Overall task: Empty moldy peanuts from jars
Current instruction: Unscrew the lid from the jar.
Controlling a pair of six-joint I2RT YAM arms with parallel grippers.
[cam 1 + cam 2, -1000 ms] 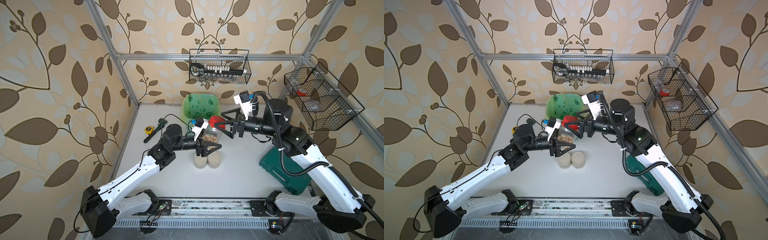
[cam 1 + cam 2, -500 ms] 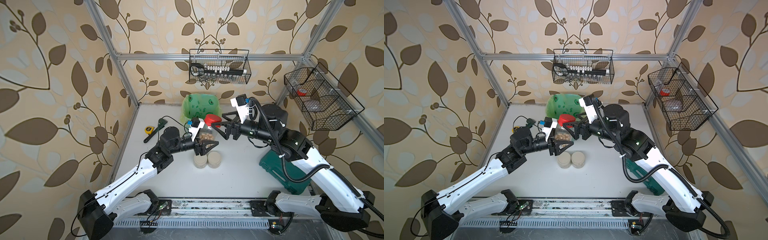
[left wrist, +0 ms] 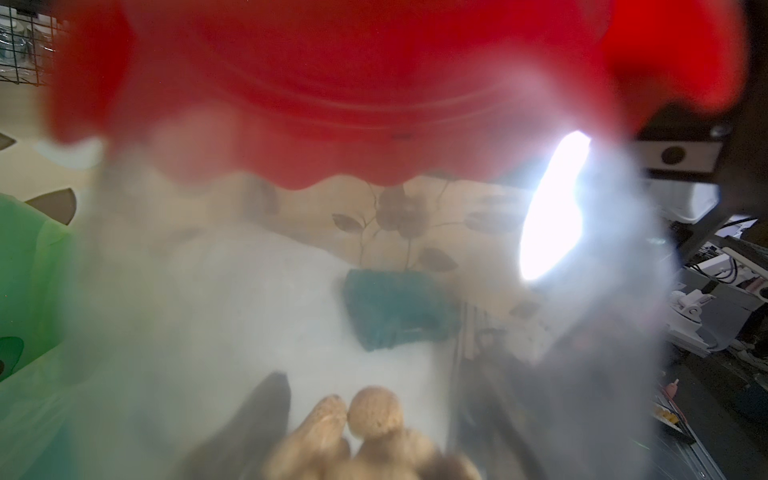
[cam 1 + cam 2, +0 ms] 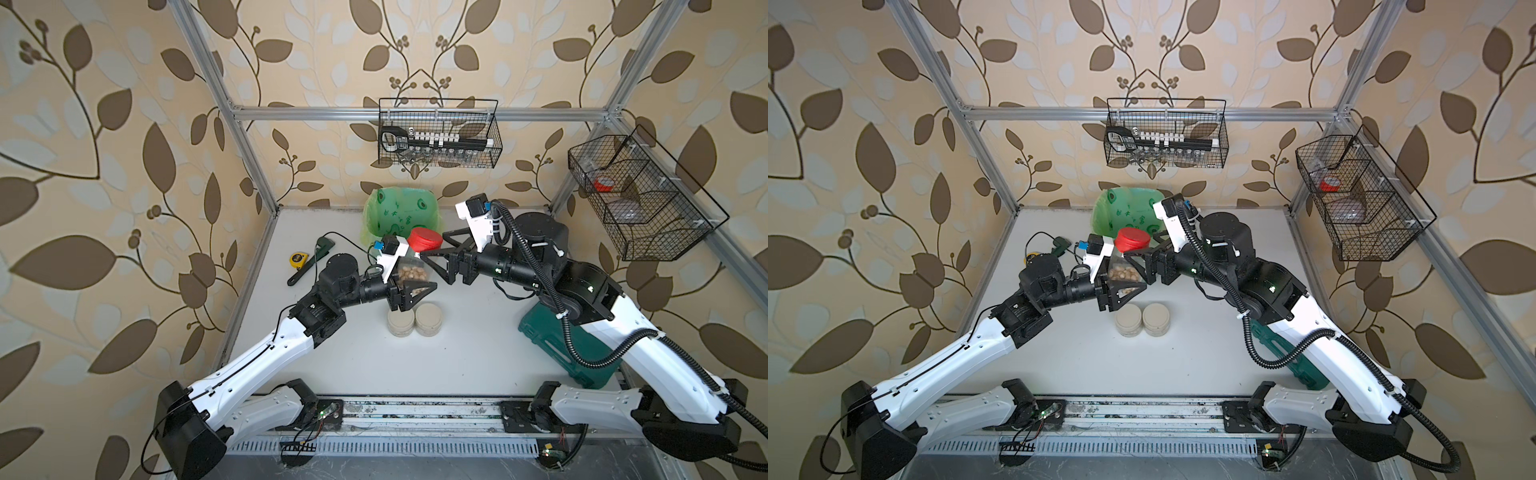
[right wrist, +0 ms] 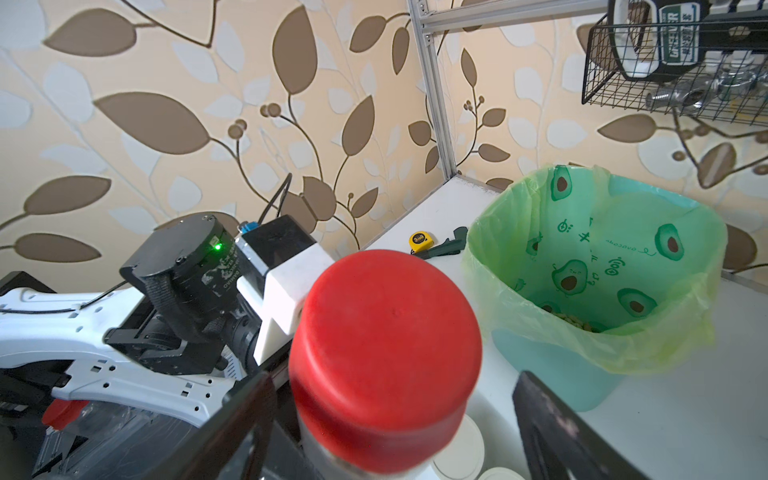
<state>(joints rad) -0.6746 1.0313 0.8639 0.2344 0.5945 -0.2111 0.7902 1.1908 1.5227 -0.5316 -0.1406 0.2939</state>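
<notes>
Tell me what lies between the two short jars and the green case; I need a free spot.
Nothing: the table between the short jars and the green case is bare, in both top views.

Off-task stuff: mint-green bin with avocado-print liner at the back of the white desk, some pale bits at the liner's bottom. Yellow tape measure near the desk's left edge, just beside a dark green-handled wrench, thin black cable looping past them. Dark green case at the right side of the desk, partly covered. Wire basket on the back wall holds a black-and-white tool set plus metal sockets. Second wire basket on the right wall, red roll in its rear compartment. Leaf-print wallpaper, aluminium frame
</notes>
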